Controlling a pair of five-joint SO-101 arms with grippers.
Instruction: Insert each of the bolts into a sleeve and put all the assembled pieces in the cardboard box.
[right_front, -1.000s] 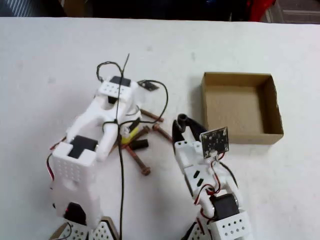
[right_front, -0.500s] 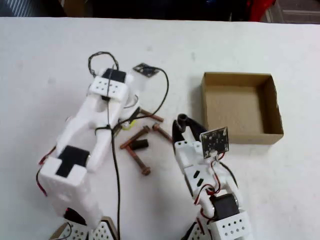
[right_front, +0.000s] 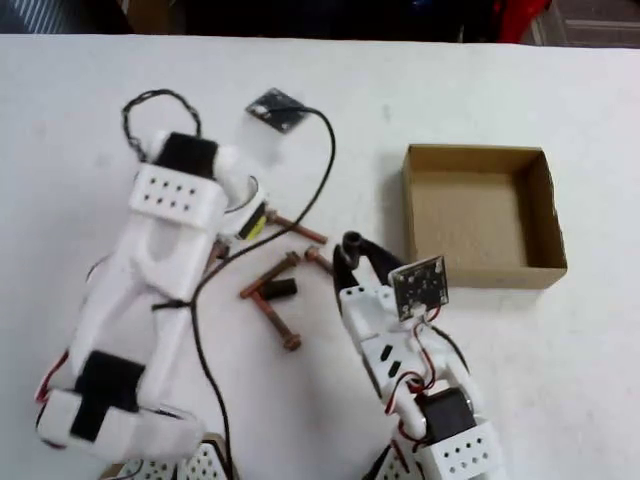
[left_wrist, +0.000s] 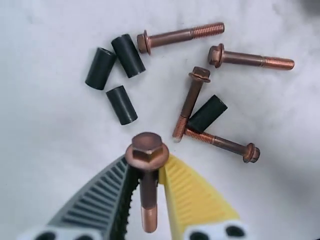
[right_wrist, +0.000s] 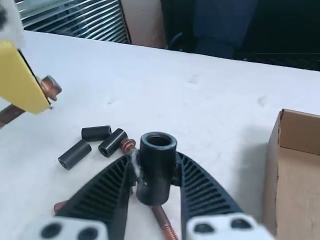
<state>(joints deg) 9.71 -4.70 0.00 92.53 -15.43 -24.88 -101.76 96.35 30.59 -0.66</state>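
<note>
My left gripper (left_wrist: 146, 167), one finger grey and one yellow, is shut on a copper bolt (left_wrist: 146, 152) and holds it above the pile. Below it lie several loose bolts (left_wrist: 192, 97) and several black sleeves (left_wrist: 121, 104) on the white table. In the high view the left gripper (right_front: 250, 222) hangs beside the bolts (right_front: 268, 275). My right gripper (right_wrist: 156, 162), with black fingers, is shut on a black sleeve (right_wrist: 157, 150) held upright, bore facing up. It stands right of the pile (right_front: 350, 250). The yellow finger (right_wrist: 20, 80) and its bolt (right_wrist: 50, 87) hang beyond it.
The empty cardboard box (right_front: 470, 215) stands on the table, to the right of the right gripper; its wall (right_wrist: 295, 165) is close by in the right wrist view. A black cable (right_front: 325, 180) loops from the left arm over the pile.
The left arm has risen and swung back to the left, lifting the bolt off the pile. The right gripper with its sleeve has shifted slightly left.
</note>
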